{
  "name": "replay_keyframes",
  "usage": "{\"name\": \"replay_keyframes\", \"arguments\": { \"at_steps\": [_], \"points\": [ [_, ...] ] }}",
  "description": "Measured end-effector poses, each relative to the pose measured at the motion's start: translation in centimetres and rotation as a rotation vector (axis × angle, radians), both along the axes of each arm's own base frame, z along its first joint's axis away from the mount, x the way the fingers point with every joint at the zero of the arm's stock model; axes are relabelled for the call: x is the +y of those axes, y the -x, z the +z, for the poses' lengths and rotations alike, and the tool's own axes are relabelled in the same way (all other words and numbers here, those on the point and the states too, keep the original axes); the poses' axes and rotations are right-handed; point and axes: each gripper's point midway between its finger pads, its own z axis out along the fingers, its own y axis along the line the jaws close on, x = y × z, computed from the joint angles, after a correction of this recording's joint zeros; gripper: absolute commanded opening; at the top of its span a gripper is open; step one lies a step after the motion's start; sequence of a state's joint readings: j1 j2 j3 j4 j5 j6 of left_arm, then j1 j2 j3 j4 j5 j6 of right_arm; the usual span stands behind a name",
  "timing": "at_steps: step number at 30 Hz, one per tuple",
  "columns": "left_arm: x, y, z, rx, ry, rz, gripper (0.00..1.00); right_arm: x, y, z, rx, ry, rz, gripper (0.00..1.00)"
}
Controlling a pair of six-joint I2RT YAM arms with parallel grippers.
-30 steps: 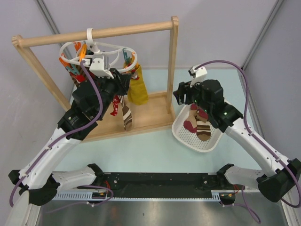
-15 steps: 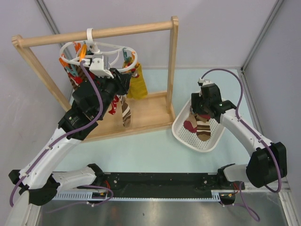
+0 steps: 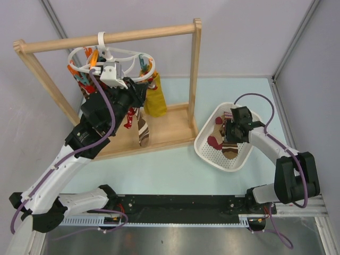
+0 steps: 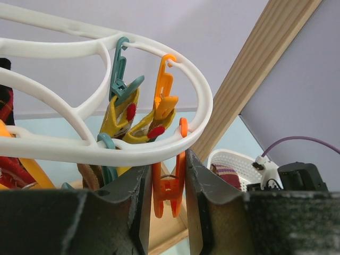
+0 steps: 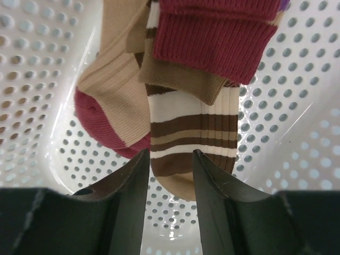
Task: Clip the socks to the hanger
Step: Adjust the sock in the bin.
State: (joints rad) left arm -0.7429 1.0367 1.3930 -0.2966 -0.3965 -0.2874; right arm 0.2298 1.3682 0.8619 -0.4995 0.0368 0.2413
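The white oval hanger (image 3: 123,57) hangs by its hook from the wooden rail. My left gripper (image 3: 140,91) is under its ring (image 4: 159,144), with both fingers pressed on an orange peg (image 4: 168,190). A red patterned sock (image 3: 129,121) and a brown striped sock (image 3: 143,133) hang below the hanger. My right gripper (image 3: 229,130) is low inside the white basket (image 3: 211,157), open. Its fingers (image 5: 130,180) straddle the toe of a brown sock with cream stripes (image 5: 186,127). A dark red cuff (image 5: 212,32) and a tan sock with a red toe (image 5: 109,101) lie beside that sock.
The wooden rail frame (image 3: 196,69) stands on its base at the back left. A mustard-yellow sock (image 3: 155,101) hangs from the hanger next to the right post. Teal and orange pegs (image 4: 121,79) grip yellow fabric on the ring. The perforated basket wall (image 5: 42,79) surrounds my right fingers.
My right arm has swung in and dropped from above the basket's back rim down into the basket, over the striped sock. My left arm has not moved.
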Motion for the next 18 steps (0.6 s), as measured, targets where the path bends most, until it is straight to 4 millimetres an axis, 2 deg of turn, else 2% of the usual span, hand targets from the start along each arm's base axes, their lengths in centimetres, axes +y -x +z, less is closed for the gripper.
{"name": "replay_keyframes", "arguments": {
  "at_steps": [6, 12, 17, 18],
  "points": [
    [0.1, 0.1, 0.1, -0.003, 0.003, 0.0, 0.0, -0.7, 1.1, -3.0, 0.083, 0.022, -0.015, 0.42],
    [0.1, 0.1, 0.0, -0.001, 0.001, -0.001, 0.0, -1.3, 1.4, -3.8, 0.103, 0.046, -0.032, 0.42],
    [0.1, 0.1, 0.0, -0.001, 0.001, -0.001, 0.0, -1.5, 1.5, -5.1, 0.146, 0.062, -0.028, 0.34],
    [0.1, 0.1, 0.0, -0.001, 0.001, -0.001, 0.0, -1.5, 1.5, -5.1, 0.143, 0.062, -0.027, 0.28]
  ]
}}
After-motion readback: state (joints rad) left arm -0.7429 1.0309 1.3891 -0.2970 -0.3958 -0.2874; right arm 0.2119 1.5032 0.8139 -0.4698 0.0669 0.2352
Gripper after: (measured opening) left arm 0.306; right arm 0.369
